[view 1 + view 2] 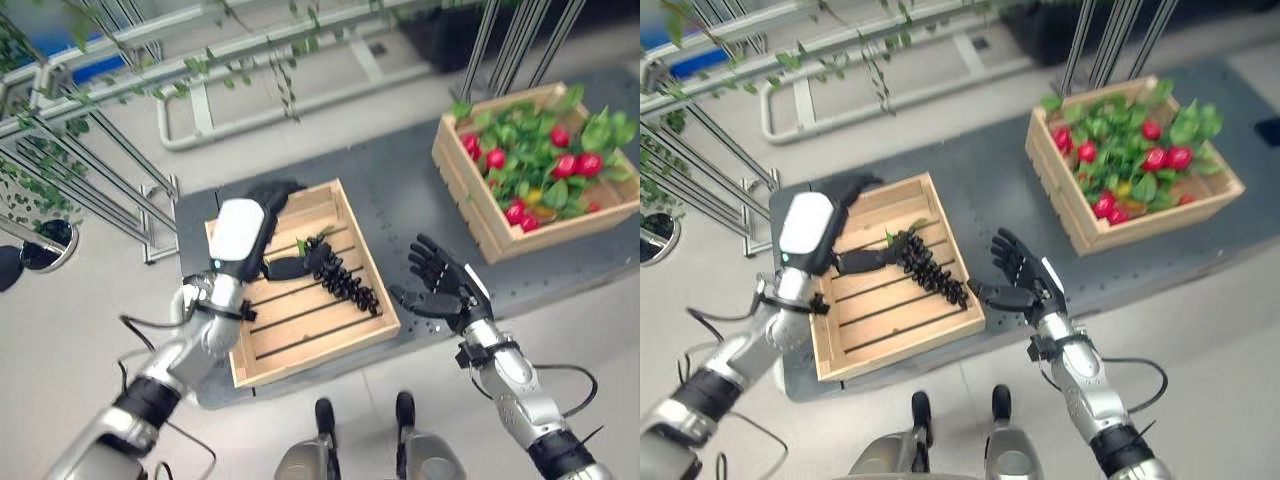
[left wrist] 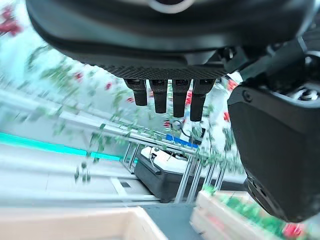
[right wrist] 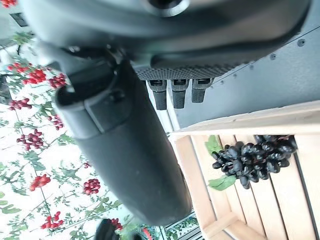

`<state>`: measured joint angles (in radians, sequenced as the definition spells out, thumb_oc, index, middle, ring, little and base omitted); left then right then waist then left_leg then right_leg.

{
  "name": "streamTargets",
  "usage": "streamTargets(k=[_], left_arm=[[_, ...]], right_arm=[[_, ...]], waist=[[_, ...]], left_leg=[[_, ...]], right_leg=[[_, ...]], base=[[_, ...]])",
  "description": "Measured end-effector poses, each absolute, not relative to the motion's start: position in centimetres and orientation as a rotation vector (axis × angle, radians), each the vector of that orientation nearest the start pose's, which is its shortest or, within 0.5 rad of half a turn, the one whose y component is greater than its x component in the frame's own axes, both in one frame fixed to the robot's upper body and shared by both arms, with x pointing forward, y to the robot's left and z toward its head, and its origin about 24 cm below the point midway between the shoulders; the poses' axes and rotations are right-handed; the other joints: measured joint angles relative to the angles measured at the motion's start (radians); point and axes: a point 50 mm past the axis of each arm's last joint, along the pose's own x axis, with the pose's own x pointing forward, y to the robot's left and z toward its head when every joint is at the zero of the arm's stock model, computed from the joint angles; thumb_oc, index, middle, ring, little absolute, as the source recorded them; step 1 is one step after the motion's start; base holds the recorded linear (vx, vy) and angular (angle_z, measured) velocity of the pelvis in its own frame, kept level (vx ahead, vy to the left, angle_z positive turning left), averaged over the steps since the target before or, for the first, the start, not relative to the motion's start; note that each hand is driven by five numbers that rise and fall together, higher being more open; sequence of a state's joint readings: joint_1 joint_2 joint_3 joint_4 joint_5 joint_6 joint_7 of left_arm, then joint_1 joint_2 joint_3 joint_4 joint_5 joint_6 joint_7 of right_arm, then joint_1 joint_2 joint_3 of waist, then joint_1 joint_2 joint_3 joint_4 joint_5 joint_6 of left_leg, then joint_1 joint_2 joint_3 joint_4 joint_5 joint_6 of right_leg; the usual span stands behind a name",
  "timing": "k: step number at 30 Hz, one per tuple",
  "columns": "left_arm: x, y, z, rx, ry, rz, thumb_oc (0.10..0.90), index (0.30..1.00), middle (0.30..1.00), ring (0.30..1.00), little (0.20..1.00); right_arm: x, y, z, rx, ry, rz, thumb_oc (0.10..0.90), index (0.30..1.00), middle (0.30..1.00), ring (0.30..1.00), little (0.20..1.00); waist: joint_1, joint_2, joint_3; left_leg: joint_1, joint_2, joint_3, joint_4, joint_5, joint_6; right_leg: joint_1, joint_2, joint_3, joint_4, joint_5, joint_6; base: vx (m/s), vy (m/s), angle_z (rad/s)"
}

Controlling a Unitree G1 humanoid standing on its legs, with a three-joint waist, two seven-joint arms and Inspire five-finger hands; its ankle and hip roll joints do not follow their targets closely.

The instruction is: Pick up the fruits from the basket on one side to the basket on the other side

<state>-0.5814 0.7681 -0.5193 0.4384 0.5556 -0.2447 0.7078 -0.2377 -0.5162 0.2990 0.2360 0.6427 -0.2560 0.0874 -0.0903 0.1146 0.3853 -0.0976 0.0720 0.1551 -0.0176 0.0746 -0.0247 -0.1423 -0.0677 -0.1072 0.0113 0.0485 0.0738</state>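
- I have a shallow slatted pale-wood crate sitting on the dark grey perforated mat, with a deeper pale-wood crate packed with green leaves and red fruit up at two o'clock from it, well apart.
- The one fruit in the near crate is a bunch of dark, almost black grapes with a green leaf; it lies across the slats near the crate's middle, running from ten o'clock to four o'clock.
- My left hand hangs over that crate at its eleven o'clock corner, thumb stretched toward the grapes' stem end, fingers relaxed and holding nothing. I read this as staged beside the bunch, not gripping it.
- In the left wrist view the fingers hang straight with only background past them, which fits an empty hand.
- My right hand hovers over the mat just beside the crate's three o'clock edge, palm inward, fingers spread and empty. I judge it is waiting clear of the crate so it does not crowd the left.
- The right wrist view shows the grapes resting on the slats, untouched.
- The transfer toward the leafy crate has not started, by my reckoning.
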Motion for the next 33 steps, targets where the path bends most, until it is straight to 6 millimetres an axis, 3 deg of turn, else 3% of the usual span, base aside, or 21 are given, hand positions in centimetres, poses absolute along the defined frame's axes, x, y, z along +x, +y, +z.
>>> streamTargets(k=[3,8,15,22,25,29,33], left_arm=[[34.3,21.6,16.0,1.474,-0.751,0.18,0.8,0.9,0.9,0.9,0.9],[35.5,22.8,16.2,1.649,-0.725,0.187,0.8,0.9,0.9,0.9,0.9],[36.3,24.7,14.7,1.842,-0.556,0.113,0.8,0.9,0.9,0.9,0.9],[36.4,25.7,14.9,1.882,-0.491,0.136,0.8,0.9,0.9,0.9,0.9],[36.6,25.5,15.2,1.916,-0.509,0.126,0.8,0.9,0.9,0.9,0.9],[37.4,23.9,17.0,2.01,-0.605,0.094,0.8,0.9,0.9,0.9,0.9],[37.5,23.5,17.3,2.043,-0.636,0.075,0.8,0.9,0.9,0.9,0.9]], right_arm=[[30.6,-18.2,9.6,0.051,-0.193,0.308,0.8,0.9,0.9,0.9,0.9],[31.2,-17.8,10.5,0.024,-0.211,0.332,0.8,0.9,0.9,0.9,0.9],[31.4,-18.0,9.8,-0.015,-0.157,0.342,0.8,0.9,0.9,0.9,0.9],[31.6,-17.8,10.2,-0.018,-0.171,0.346,0.8,0.9,0.9,0.9,0.9],[31.6,-17.9,10.2,-0.017,-0.17,0.333,0.8,0.9,0.9,0.9,0.9],[31.7,-17.9,10.2,-0.017,-0.17,0.317,0.8,0.9,0.9,0.9,0.9],[31.7,-17.4,10.0,-0.022,-0.16,0.323,0.8,0.9,0.9,0.9,0.9]], waist=[[-0.026,0.0,0.059],[-0.058,-0.017,0.107],[-0.059,-0.053,0.138],[-0.049,-0.063,0.143],[-0.05,-0.077,0.148],[-0.048,-0.078,0.148],[-0.048,-0.079,0.148]], left_leg=[[-0.026,-0.004,0.016,0.007,0.0,0.0],[-0.078,-0.011,0.024,0.031,-0.001,-0.001],[-0.132,-0.006,0.037,0.098,-0.01,-0.013],[-0.228,0.001,0.033,0.167,-0.011,-0.017],[-0.246,0.002,0.031,0.173,-0.01,-0.019],[-0.299,0.002,0.011,0.186,-0.009,-0.019],[-0.308,0.002,0.013,0.185,-0.015,-0.018]], right_leg=[[-0.059,-0.006,0.019,0.051,-0.011,0.001],[-0.168,-0.016,0.019,0.169,-0.053,-0.008],[-0.27,-0.03,0.017,0.337,-0.12,-0.036],[-0.362,-0.037,0.01,0.414,-0.145,-0.046],[-0.377,-0.037,0.006,0.418,-0.145,-0.047],[-0.409,-0.04,-0.016,0.419,-0.139,-0.053],[-0.413,-0.041,-0.02,0.409,-0.139,-0.052]], base=[[-0.01,0.087,-0.21],[-0.03,0.052,-0.13],[0.0,0.01,0.0],[0.01,0.009,0.09],[0.0,0.004,0.03],[0.01,0.002,0.15],[0.0,0.0,0.01]])
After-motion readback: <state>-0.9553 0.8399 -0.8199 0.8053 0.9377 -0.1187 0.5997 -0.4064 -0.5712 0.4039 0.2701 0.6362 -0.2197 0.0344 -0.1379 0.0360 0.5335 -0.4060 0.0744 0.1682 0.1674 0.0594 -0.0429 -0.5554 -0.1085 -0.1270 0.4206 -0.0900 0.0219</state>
